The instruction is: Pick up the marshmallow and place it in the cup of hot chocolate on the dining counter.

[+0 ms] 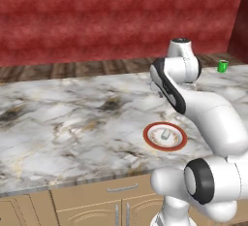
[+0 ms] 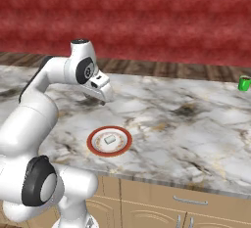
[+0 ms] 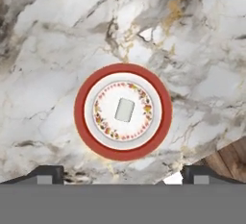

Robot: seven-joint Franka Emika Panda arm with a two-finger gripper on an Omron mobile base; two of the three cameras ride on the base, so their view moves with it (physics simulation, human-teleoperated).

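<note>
Marshmallow [image 3: 125,109] lies flat at centre of the plate [image 3: 123,147], gripper [image 3: 123,175] high above it with fingers spread wide and empty; likely light and squashy, so pinch gently across its short sides; cup [image 2: 244,83] sits far off.

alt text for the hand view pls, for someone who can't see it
Looking straight down, a small whitish-grey marshmallow lies at the centre of a round white plate with a red rim, on the veined marble dining counter. The gripper is open, its two dark fingertips wide apart at the bottom, clear of the plate. A bit of wood floor shows at lower right.
</note>
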